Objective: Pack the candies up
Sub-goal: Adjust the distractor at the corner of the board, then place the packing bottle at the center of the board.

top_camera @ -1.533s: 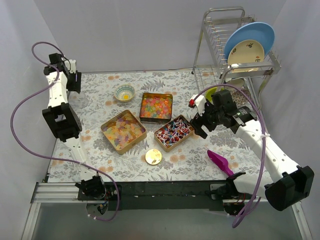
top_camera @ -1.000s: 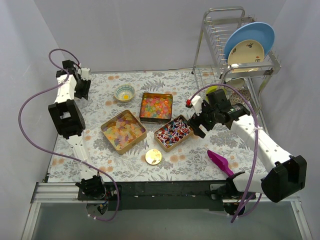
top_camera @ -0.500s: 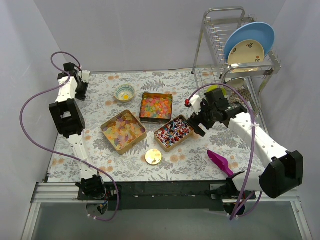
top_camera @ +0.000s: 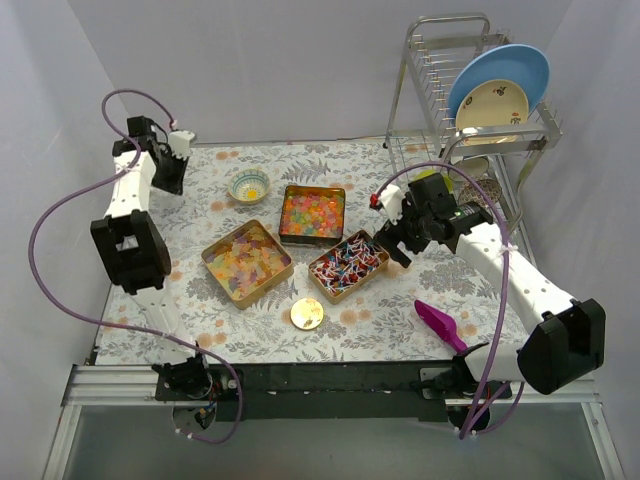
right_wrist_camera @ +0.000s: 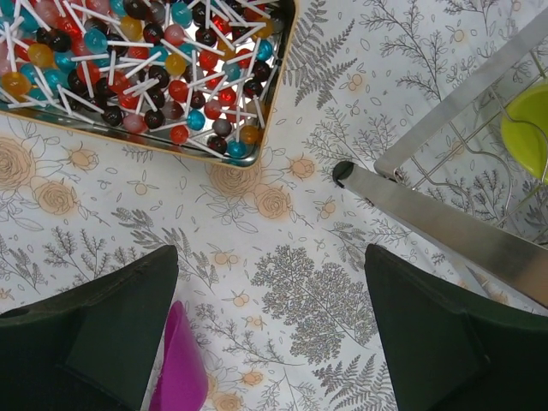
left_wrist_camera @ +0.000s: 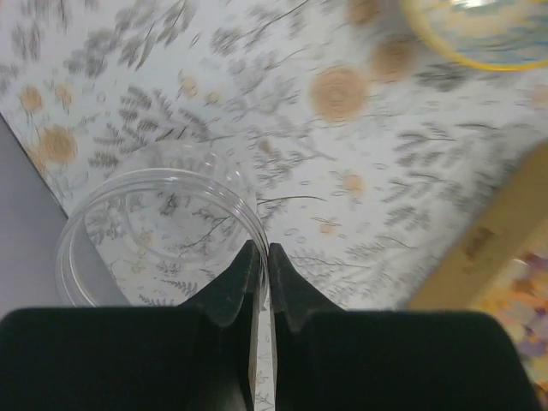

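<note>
The candies lie in three open tins mid-table: pale gummies (top_camera: pixel 246 261), bright jellies (top_camera: pixel 312 213) and unwrapped lollipops, which also fill the top left of the right wrist view (right_wrist_camera: pixel 145 68). My left gripper (top_camera: pixel 170 172) is at the far left of the table. In its wrist view the left gripper (left_wrist_camera: pixel 261 253) is shut on the rim of a clear, empty round jar (left_wrist_camera: pixel 128 231). My right gripper (top_camera: pixel 397 243) hangs open over bare cloth just right of the lollipop tin, nothing between its fingers (right_wrist_camera: pixel 270 257).
A magenta scoop (top_camera: pixel 440 322) lies near the front right, its tip by my right gripper's left finger (right_wrist_camera: pixel 181 364). A gold lid (top_camera: pixel 307 314) sits in front of the tins, a small patterned bowl (top_camera: pixel 249 184) behind them. The dish rack (top_camera: pixel 470 120) stands at the back right, its leg (right_wrist_camera: pixel 445 223) close by.
The left gripper has closed onto the jar's rim and shifted to the right. The right gripper has drifted a little toward the back right, still open.
</note>
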`<action>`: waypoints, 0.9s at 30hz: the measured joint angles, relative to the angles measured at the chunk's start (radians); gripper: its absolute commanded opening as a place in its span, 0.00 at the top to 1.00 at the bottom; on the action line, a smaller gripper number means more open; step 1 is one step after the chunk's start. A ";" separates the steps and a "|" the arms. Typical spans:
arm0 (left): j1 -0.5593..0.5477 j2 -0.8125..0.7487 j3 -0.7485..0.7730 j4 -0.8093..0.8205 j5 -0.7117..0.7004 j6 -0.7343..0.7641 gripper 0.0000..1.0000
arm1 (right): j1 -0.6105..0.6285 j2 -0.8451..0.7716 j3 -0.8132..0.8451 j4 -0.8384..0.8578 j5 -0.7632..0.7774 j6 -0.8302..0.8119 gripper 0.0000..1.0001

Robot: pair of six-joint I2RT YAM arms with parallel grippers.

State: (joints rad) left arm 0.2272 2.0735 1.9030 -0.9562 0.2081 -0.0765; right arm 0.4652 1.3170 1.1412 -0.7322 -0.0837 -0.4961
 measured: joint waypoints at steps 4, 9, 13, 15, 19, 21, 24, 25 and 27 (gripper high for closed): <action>-0.143 -0.261 -0.054 -0.083 0.162 0.091 1.00 | -0.028 -0.003 0.010 0.005 0.012 0.029 0.04; -0.473 -0.616 -0.234 -0.177 0.356 0.167 1.00 | -0.146 -0.015 0.016 -0.006 0.005 0.084 0.04; -0.659 -0.819 -0.457 -0.245 0.401 0.207 1.00 | -0.194 -0.035 0.016 -0.017 0.021 0.107 0.04; -0.717 -0.886 -0.566 -0.272 0.401 0.224 1.00 | -0.208 -0.048 0.016 -0.016 0.039 0.117 0.04; -0.796 -0.967 -0.715 -0.311 0.402 0.248 1.00 | -0.217 -0.083 0.016 -0.016 0.058 0.130 0.04; -0.827 -1.003 -0.773 -0.323 0.404 0.256 1.00 | -0.217 -0.102 0.016 -0.016 0.058 0.131 0.05; -0.864 -1.048 -0.854 -0.322 0.405 0.261 1.00 | -0.216 -0.130 0.011 -0.014 0.053 0.131 0.05; -0.876 -1.058 -0.880 -0.313 0.406 0.259 1.00 | -0.217 -0.139 0.006 -0.012 0.050 0.131 0.05; -0.905 -1.070 -0.938 -0.286 0.401 0.249 1.00 | -0.216 -0.154 -0.006 -0.011 0.040 0.131 0.06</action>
State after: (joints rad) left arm -0.6777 1.0031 0.9649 -1.2419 0.6094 0.1726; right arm 0.2489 1.1633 1.1347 -0.7433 -0.0433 -0.3653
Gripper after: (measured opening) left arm 0.033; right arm 0.948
